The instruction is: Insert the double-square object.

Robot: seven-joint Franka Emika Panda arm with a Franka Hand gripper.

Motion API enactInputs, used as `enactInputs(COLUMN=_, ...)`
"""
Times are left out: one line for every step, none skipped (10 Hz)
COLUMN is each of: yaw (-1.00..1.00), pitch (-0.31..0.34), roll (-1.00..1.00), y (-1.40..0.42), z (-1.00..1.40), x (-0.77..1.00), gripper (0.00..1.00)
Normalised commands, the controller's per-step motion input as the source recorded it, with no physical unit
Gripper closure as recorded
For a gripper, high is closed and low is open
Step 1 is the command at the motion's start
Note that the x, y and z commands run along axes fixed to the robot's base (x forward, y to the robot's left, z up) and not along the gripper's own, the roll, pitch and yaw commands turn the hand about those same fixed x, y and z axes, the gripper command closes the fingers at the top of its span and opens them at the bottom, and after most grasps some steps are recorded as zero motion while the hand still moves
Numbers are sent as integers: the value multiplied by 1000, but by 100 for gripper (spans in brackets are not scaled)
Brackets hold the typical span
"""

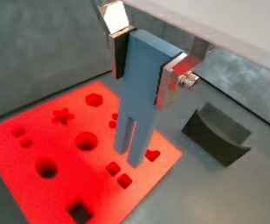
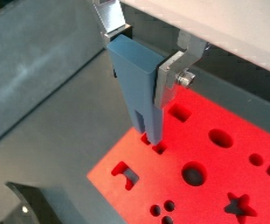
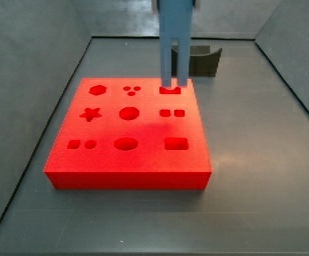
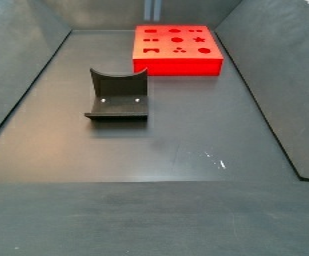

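My gripper is shut on the blue double-square object, a long upright block with two prongs at its lower end; both wrist views show it between the silver fingers. The prongs hang over the red board, close to the pair of small square holes and the notched hole. In a side view the blue object stands upright above the board's far right part, with the two-square hole just in front. I cannot tell whether the prongs touch the board.
The red board has several other holes: star, hexagon, circles, a large square. The dark fixture stands on the floor just beyond the board, and also shows in a side view and a wrist view. Grey walls surround the floor.
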Motion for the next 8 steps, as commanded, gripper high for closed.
enactInputs(yaw=6, pitch=0, roll=0, y=0, z=-9, x=0, gripper=100)
enactInputs(yaw=0, pitch=0, roll=0, y=0, z=-123, x=0, gripper=100)
enactInputs(yaw=0, pitch=13, roll=0, y=0, z=-614, x=26, gripper=100)
enactInputs(yaw=0, pitch=34, roll=0, y=-100, z=-640, x=43, gripper=100)
enactInputs(yaw=0, pitch=36, roll=0, y=-160, z=-537, x=54, gripper=100)
enactInputs(yaw=-23, pitch=37, roll=0, y=-97, z=-337, x=117, gripper=100)
enactInputs(yaw=-9, pitch=0, roll=0, y=-14, z=-143, x=34, gripper=100)
enactInputs(yaw=0, pitch=0, roll=3, y=0, z=0, x=57, gripper=100)
